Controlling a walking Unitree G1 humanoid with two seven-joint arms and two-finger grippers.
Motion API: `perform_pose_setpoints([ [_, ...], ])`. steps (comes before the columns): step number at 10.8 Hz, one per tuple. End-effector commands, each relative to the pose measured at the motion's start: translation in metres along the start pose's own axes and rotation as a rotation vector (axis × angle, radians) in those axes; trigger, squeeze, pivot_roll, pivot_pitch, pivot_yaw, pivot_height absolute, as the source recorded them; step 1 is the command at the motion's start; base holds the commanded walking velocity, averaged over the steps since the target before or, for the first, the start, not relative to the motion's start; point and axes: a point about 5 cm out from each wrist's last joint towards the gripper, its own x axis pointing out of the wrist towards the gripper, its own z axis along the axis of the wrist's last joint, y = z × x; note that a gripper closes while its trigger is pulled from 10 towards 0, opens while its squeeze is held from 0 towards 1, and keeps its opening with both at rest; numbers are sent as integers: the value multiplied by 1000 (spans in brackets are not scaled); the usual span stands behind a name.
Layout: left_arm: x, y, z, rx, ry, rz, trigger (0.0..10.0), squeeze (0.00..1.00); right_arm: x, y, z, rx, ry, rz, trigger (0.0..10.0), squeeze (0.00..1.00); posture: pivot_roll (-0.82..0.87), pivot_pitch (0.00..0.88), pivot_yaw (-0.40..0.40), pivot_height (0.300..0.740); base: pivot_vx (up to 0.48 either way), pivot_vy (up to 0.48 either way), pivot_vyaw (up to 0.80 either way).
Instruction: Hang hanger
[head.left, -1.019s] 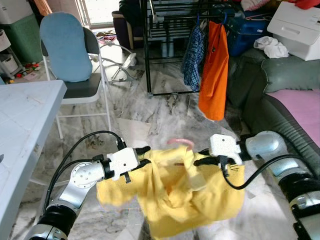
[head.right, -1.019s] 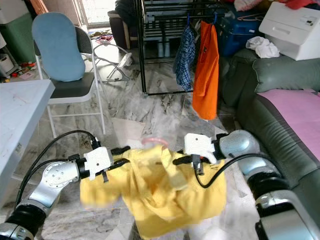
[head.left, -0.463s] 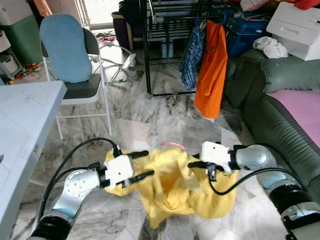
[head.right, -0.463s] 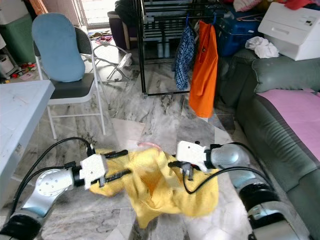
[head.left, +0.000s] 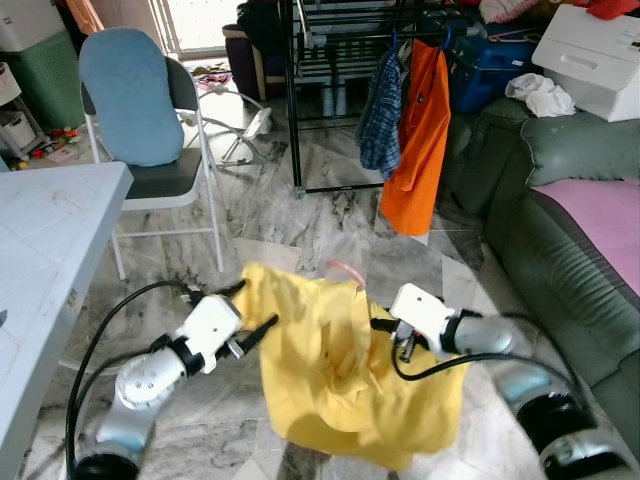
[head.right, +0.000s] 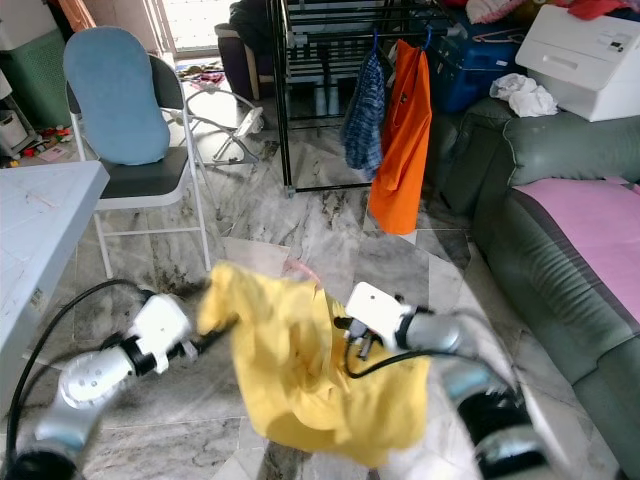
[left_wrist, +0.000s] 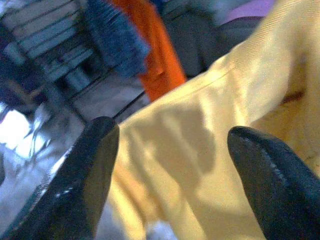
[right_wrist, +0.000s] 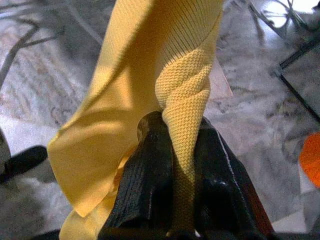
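The right gripper (right_wrist: 175, 150) pinches a fold of the yellow shirt (head.left: 335, 370), which hangs above the floor (head.left: 300, 230); the left gripper (left_wrist: 170, 160) stands spread apart beside it.

bright window daylight from behind, motion blur on arms, soft wrist views
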Motion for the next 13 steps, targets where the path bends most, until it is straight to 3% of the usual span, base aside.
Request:
perform_pose_setpoints([
  [1, -3, 5, -1, -87, 4, 166, 10000, 1000, -1, -10, 8, 83, -53, -128, 0, 0, -63, 0, 24, 740, 0, 0, 0],
  [3, -12, 7, -4, -250, -6, 514, 10000, 1000, 1, -14, 3, 294, -63, -329, 0, 0, -50, 0, 9, 740, 0, 0, 0],
  [4, -14, 9, -5, -269, -8, 591, 10000, 1000, 1, -15, 2, 361, -60, -387, 0, 0, -49, 0, 4, 740, 0, 0, 0],
  [5, -13, 9, -5, -340, -1, 637, 10000, 788, 0, -13, 1, 430, -51, -451, 0, 0, -51, 0, 3, 740, 0, 0, 0],
  [6, -11, 6, 1, -300, -7, 598, 10000, 0, 0, -11, -1, 489, -38, -499, 10000, 0, -61, 0, 14, 740, 0, 0, 0],
  [10, 0, 2, 9, -322, -25, 555, 10000, 0, -6, -11, -5, 567, -19, -595, 10000, 0, -89, 0, 31, 740, 230, 0, 0],
  [12, -5, 23, 13, -297, -24, 540, 10000, 0, -12, -20, -5, 554, -14, -630, 10000, 0, -92, 0, 36, 740, 401, 0, 0],
  [13, -5, 23, 16, -310, -20, 494, 10000, 0, -15, -23, -6, 553, -9, -637, 10000, 0, -81, 0, 30, 740, 409, 0, 0],
])
